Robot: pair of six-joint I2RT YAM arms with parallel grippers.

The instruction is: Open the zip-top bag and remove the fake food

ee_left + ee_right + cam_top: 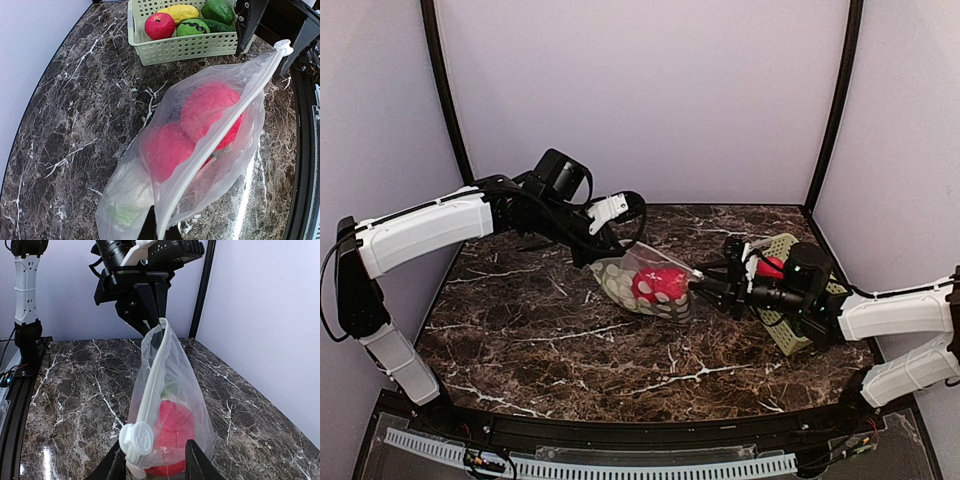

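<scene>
Mid-table: zip-top bag, fake food inside. left gripper clamped tight on its zip edge at 10 o'clock. right gripper at 3 o'clock, jaws part-open astride the slider end; contact unclear.

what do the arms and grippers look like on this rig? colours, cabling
Left arm and right arm: white shells, black joints. Black cables run loose along the left one. Left gripper and right gripper: black, angular fingers; white bracket on the left wrist.

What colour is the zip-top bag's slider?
White; the slider on the zip-top bag shows best in the right wrist view.
</scene>
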